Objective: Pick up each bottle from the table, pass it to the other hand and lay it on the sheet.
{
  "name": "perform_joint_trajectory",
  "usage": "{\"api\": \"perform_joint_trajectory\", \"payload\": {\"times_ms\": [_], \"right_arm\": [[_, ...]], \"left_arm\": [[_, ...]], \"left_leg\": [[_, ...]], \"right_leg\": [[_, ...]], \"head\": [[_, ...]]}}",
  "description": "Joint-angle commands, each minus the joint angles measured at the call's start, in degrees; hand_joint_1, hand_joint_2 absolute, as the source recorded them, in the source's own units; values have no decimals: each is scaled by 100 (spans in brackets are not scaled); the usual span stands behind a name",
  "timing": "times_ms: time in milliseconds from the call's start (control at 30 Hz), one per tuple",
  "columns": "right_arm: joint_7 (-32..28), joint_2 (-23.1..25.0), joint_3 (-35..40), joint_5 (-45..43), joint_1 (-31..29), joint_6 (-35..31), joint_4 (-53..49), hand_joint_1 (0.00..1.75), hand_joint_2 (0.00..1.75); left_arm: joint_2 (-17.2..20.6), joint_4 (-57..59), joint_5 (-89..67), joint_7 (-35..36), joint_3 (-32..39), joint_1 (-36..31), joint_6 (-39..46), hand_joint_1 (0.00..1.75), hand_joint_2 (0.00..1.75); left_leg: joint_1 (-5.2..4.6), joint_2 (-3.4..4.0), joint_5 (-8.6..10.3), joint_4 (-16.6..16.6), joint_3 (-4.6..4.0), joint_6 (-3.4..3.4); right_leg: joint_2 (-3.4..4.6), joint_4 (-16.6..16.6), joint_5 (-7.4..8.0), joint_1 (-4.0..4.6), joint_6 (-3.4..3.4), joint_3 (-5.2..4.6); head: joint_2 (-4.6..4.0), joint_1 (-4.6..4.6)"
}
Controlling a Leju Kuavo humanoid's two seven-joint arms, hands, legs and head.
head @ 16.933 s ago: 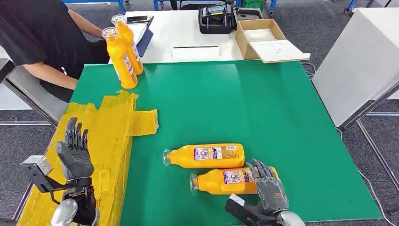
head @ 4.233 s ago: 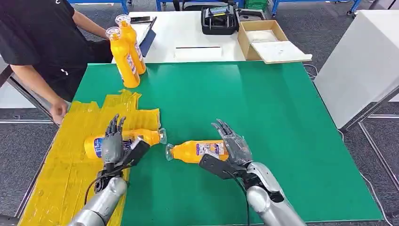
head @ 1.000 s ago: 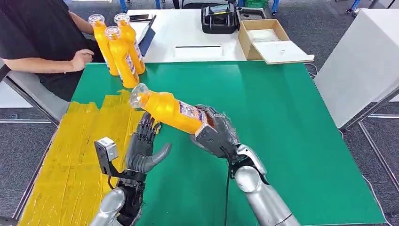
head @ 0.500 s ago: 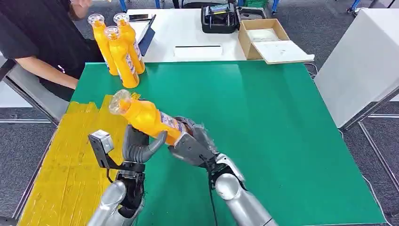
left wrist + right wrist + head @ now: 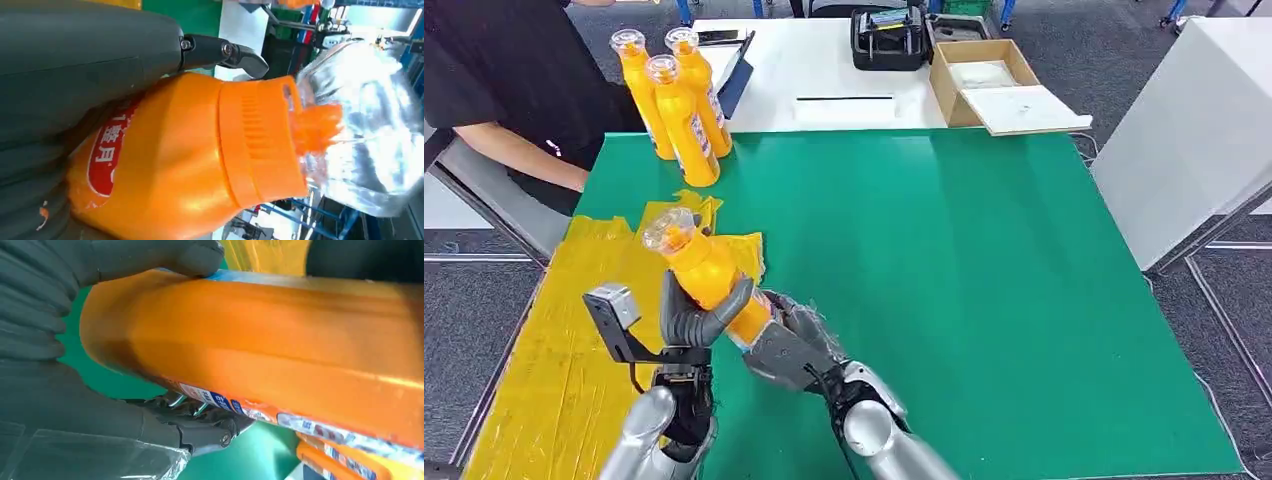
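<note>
Now both hands (image 5: 699,315) around bottle (image 5: 709,275)

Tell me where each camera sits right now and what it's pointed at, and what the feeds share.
Head view: high on the body, looking forward and down over the green table; both arms enter from below, left hand and right hand both on the raised bottle.
Left wrist view: behind the left hand, facing the bottle's neck and clear cap.
Right wrist view: behind the right hand, facing the bottle's body.
Shared: all three show that bottle.
</note>
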Motion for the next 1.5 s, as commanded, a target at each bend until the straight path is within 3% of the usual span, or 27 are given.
{"api": "perform_joint_trajectory", "payload": {"times_ms": [33,167,200,233,667,1500], "right_arm": [[-68,-43,623,93,184,118,430,175,175],[-42,-63,595,102,198,91,365,175,175],[-10,-88,582,119,231,69,308,175,175],[13,-108,578,128,245,66,274,175,175],[172,-191,444,332,532,120,-64,175,175],[192,-249,460,352,587,153,-181,175,175]], "left_arm": [[-2,94,-79,192,142,-259,-43,0,175],[-1,113,-113,238,125,-259,-77,0,175],[16,105,-179,292,92,-256,-115,21,175],[27,100,-216,307,72,-252,-152,175,175],[97,-5,-648,567,18,-86,-824,175,175],[112,-204,-666,601,21,33,-841,175,175]], "left_leg": [[5,-11,-6,-1,20,-20],[5,-7,-5,0,18,-21],[6,-7,-10,3,27,-29],[3,-11,0,-1,7,-13],[4,-11,-3,0,12,-17],[2,-9,-2,-2,9,-15]], "right_leg": [[-27,-3,-9,7,-6,25],[-24,-2,-8,7,-7,23],[-31,1,-13,9,-9,32],[-21,-3,-3,6,-4,12],[-26,-3,-6,6,-4,14],[-23,-3,-5,5,-4,11]], "head": [[0,0],[0,-2],[0,0],[0,-2],[0,-2],[0,0]]}}
